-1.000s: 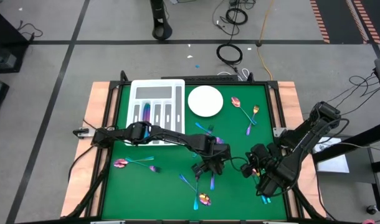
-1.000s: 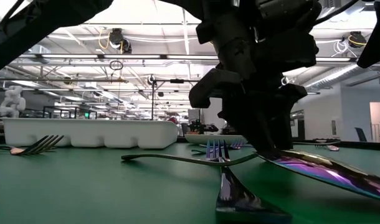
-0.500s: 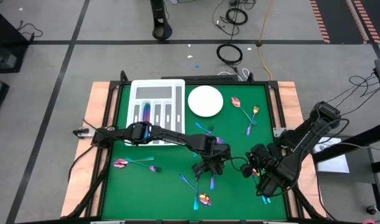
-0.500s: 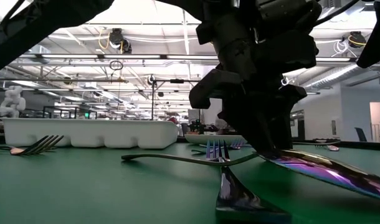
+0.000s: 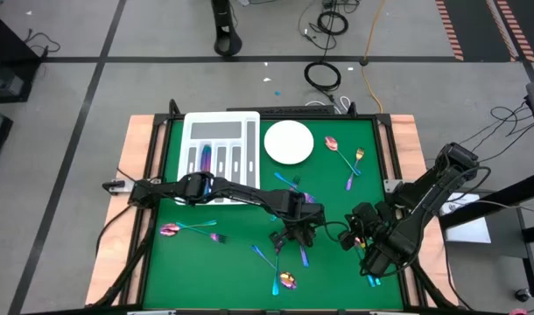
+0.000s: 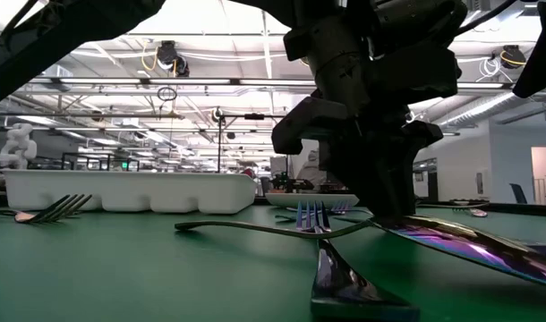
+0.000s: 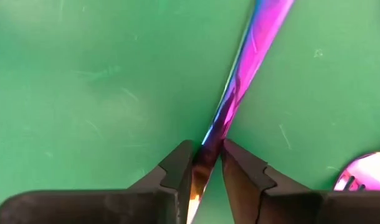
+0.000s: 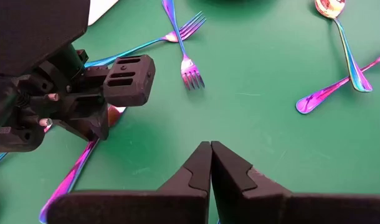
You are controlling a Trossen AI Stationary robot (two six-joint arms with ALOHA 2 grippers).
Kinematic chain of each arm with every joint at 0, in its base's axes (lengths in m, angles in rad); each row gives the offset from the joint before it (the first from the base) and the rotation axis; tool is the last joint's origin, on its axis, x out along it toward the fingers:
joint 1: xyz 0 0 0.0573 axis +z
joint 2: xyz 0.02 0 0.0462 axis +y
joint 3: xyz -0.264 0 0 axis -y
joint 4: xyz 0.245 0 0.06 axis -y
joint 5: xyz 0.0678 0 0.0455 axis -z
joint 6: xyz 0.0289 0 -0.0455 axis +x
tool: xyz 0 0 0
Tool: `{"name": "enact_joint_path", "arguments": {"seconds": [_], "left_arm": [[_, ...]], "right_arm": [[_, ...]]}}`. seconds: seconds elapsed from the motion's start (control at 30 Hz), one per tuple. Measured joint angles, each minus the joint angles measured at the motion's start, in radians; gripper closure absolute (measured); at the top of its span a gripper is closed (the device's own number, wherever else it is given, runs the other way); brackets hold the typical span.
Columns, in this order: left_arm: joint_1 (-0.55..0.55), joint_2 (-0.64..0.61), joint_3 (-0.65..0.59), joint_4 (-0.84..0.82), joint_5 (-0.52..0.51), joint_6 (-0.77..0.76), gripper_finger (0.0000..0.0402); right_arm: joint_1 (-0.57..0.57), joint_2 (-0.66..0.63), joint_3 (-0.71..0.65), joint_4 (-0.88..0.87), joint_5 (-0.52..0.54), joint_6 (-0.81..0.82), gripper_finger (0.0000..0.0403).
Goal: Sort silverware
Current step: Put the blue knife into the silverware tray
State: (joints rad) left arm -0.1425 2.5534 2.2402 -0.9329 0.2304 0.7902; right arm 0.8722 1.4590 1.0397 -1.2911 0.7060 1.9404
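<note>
**Left gripper pinches a shiny handle**

My left gripper (image 7: 207,163) is down on the green table (image 5: 232,254), near the middle. Its two fingers (image 7: 177,171) squeeze the thin pink and blue handle (image 7: 240,81) of one piece of silverware. I cannot tell if it is a fork, knife or spoon. The handle lies flat on the mat. I think I should hold tight, then lift slowly and straight up, so it does not slip or bump the fork (image 8: 185,62) nearby. The white tray (image 5: 221,144) waits at the far side. My right gripper (image 8: 210,163) is closed and empty, resting near the right edge.
</note>
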Motion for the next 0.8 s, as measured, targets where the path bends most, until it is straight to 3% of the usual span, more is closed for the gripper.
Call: {"name": "enact_joint_path", "arguments": {"seconds": [0.8], "left_arm": [[0.005,0.001,0.002,0.01,-0.005,-0.053,0.0334]], "right_arm": [[0.0,0.0,0.0,0.001,0.0,0.0,0.0403]]}}
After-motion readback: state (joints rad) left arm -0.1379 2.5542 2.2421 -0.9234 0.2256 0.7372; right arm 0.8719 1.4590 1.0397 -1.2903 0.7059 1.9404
